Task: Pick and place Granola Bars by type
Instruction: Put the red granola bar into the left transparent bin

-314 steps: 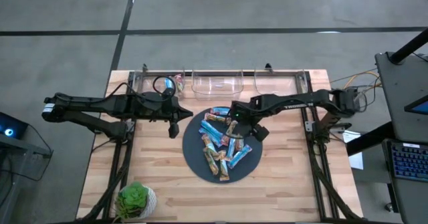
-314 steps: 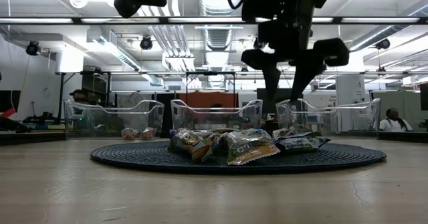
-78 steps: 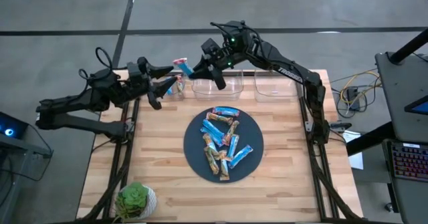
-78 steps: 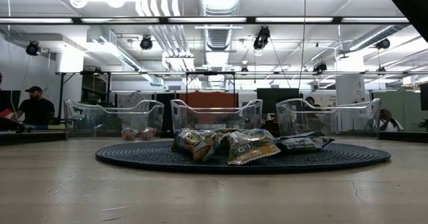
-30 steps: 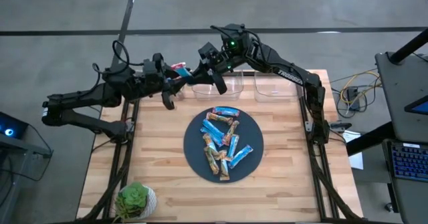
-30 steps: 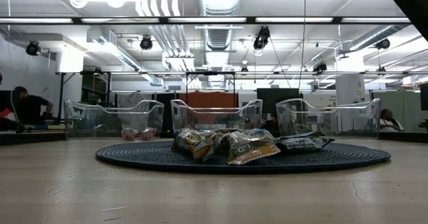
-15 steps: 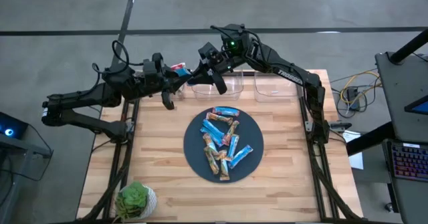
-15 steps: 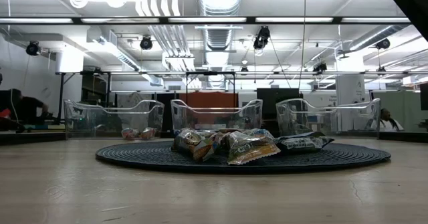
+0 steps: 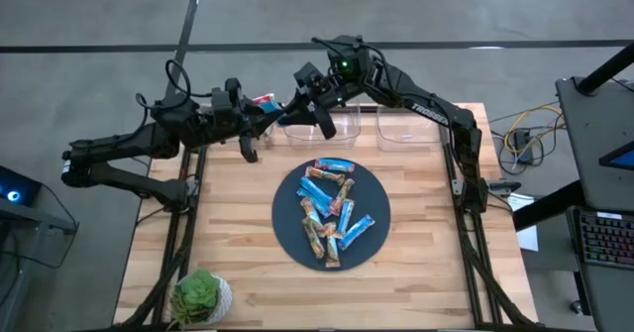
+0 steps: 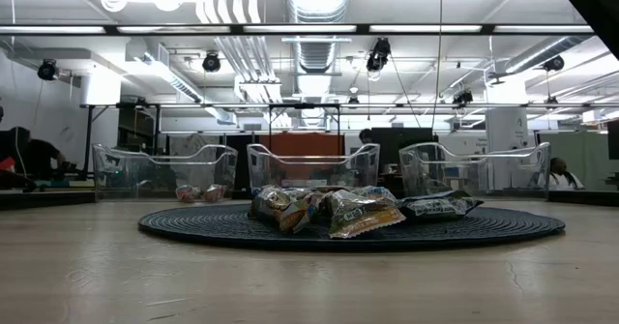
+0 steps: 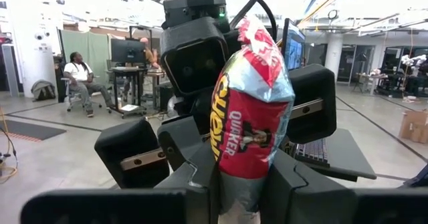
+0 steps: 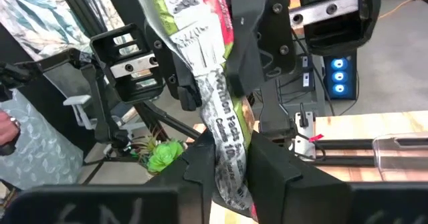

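A red, white and blue granola bar [image 9: 265, 102] is held in the air between both grippers, over the table's far left edge. My left gripper [image 9: 256, 116] comes from the left and is shut on it [image 11: 249, 117]. My right gripper [image 9: 293, 106] comes from the right and is shut on it too. Several blue and brown-tan bars [image 9: 332, 208] lie in a heap on the dark round disc [image 9: 282, 223]; they also show in the low view [image 10: 338, 210]. My left gripper pinches one end of the bar [image 11: 235, 187] between its two fingers, coming from the table's left. The bar sticks out past the fingers toward the other gripper, lifted clear of the table. My right gripper pinches the bar's other end [image 12: 227, 177] between its two fingers, coming from the table's right. The bar's printed back runs from these fingers into the left gripper's fingers [image 12: 249, 43].
Three clear bins stand along the far edge, left [image 10: 160, 169], middle [image 9: 322, 124] and right [image 9: 406, 124]; the left one holds a few bars [image 10: 198, 193]. A small potted plant [image 9: 201, 294] stands at the near left corner. People sit in the room beyond.
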### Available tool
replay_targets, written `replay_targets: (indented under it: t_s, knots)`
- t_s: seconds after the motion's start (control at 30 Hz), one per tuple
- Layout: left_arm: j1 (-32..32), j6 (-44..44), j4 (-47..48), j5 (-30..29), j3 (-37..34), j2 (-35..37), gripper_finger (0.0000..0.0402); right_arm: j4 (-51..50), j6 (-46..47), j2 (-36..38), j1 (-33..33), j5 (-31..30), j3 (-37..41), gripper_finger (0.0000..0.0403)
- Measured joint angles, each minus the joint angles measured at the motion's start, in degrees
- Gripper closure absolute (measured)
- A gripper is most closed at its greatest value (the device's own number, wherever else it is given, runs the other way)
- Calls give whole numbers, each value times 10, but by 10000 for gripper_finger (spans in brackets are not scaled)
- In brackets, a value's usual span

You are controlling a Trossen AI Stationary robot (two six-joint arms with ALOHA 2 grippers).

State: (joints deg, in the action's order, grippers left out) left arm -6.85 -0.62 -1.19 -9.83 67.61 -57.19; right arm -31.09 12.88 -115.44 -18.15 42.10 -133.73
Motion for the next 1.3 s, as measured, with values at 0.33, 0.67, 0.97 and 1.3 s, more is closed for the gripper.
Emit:
replay_targets:
  t_s: [0.33,0.67,0.97,1.3]
  knots:
    - [-15,9,10,-8,0,4,349,-3,5,2,-1,0,0,231]
    - [-89,4,56,-5,-1,24,349,-48,-18,22,-14,-24,1,211]
    - [-173,-21,95,5,-1,28,349,-190,-86,22,-26,-66,0,211]
    - [-302,-121,219,6,-3,10,349,-260,-126,21,-26,-81,0,211]
